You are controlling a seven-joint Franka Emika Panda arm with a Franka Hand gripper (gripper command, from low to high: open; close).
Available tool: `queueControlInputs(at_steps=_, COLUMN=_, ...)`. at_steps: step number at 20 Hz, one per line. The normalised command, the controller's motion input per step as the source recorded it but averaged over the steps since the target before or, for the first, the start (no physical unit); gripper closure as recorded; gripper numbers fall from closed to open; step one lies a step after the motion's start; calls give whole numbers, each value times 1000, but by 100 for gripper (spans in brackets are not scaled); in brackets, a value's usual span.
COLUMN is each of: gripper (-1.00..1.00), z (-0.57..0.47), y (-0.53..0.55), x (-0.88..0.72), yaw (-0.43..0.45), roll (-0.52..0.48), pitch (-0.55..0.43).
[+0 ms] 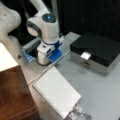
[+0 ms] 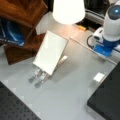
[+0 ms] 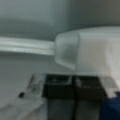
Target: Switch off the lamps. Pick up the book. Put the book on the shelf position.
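The whitish-grey book (image 1: 57,91) leans tilted on a small metal stand (image 2: 37,77), its row of dots along the lower left edge; it also shows in a front view (image 2: 51,51). The reddish-brown wooden shelf block (image 1: 13,97) stands beside it in both front views (image 2: 22,12). A lamp shade (image 2: 68,10) glows bright white. My gripper (image 1: 44,61) is down at the table far from the book, by the white cable (image 1: 40,73). In the wrist view the dark fingers (image 3: 60,88) are pressed together, right at a white rounded switch box (image 3: 87,52) on the cable (image 3: 25,46).
A black box (image 1: 97,48) with a white label (image 1: 85,55) sits at a front view's right, also seen in a front view (image 2: 107,100). A blue rack (image 1: 27,56) stands behind the arm. Dark perforated board (image 2: 15,107) borders the grey table (image 2: 75,95).
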Motion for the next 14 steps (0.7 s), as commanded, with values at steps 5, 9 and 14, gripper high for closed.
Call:
queueControlInputs(at_steps=5, gripper=100, z=-383, y=-215, x=-641, yaw=59, roll=2, pitch=-421)
queueControlInputs(at_steps=9, gripper=100, z=-385, y=-244, x=-700, yaw=62, roll=-3, pitch=-400)
queueControlInputs(at_steps=14, gripper=100, z=-257, y=-255, x=-722, yaw=50, roll=1, pitch=-338)
